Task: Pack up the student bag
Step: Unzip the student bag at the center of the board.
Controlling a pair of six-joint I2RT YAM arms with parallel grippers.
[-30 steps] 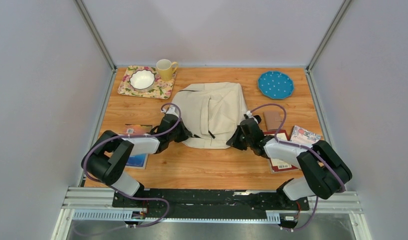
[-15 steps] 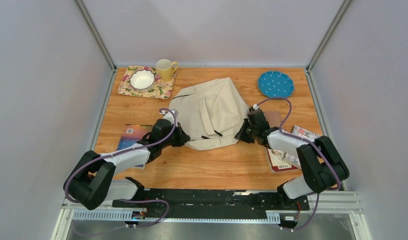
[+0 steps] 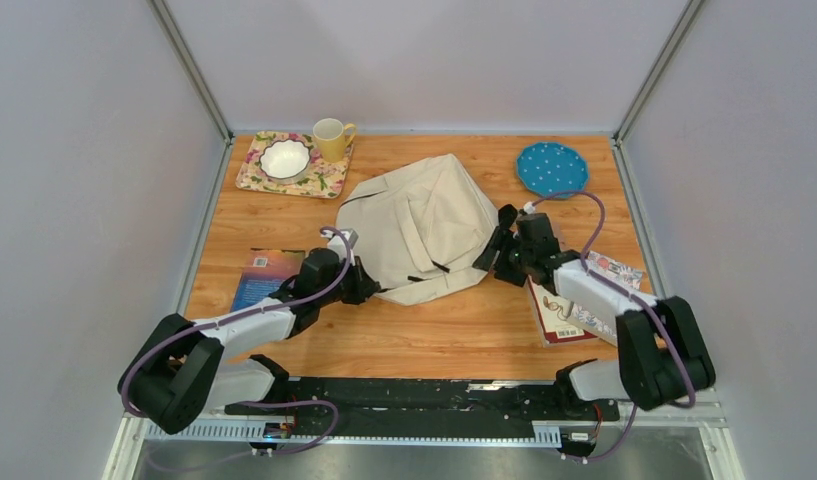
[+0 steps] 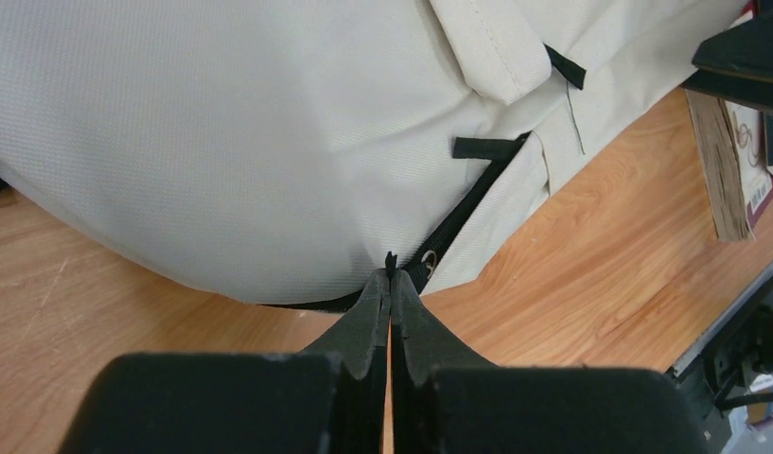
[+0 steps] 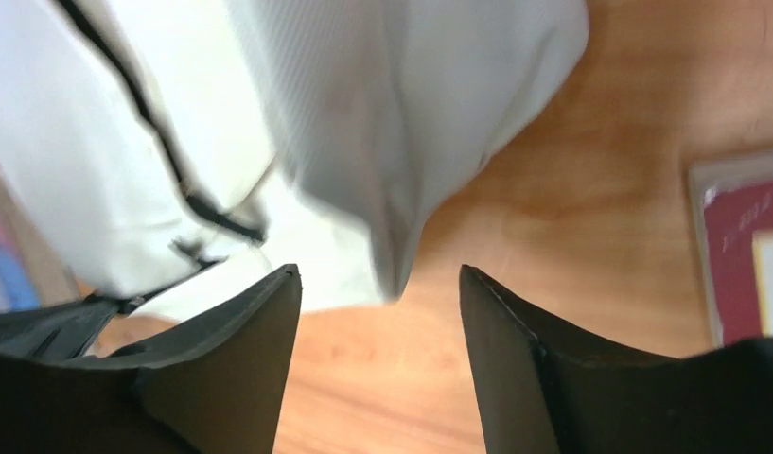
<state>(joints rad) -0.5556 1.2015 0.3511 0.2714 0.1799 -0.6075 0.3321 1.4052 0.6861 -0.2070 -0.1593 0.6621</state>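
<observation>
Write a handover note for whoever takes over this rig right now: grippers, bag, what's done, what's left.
Left gripper: shut on the zip tab at the bag's near edge.
Right gripper: open, holding nothing, with a bag corner just ahead of it.
The bag lies flat mid-table. The left book and right books are on the table outside it.
Done: nothing packed.
Left: probably unzip, load the books, close.

A robot lab test cell: pale panel walls (image 3: 74,200) on aluminium posts (image 3: 191,70) box in a wooden table (image 3: 434,330), with two cabled arms (image 3: 249,318) bolted to a metal rail (image 3: 169,400) at its near edge (the mug (image 3: 331,138) and dotted plate (image 3: 551,168) far back are homely props)
</observation>
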